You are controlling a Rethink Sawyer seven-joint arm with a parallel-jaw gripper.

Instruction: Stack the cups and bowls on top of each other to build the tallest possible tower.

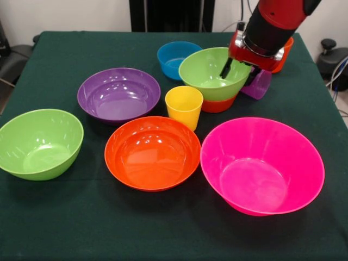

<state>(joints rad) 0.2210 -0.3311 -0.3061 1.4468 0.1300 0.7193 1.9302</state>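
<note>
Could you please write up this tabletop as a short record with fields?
surface: dark green table
gripper: gripper at the far rim of the green bowl, one finger inside and one outside
stack: that green bowl sits in a small orange bowl
loose bowls: pink bowl, large orange bowl, purple bowl, second green bowl, blue bowl
cups: yellow cup upright; purple cup tipped over behind the stack; orange cup mostly hidden by the arm
</note>
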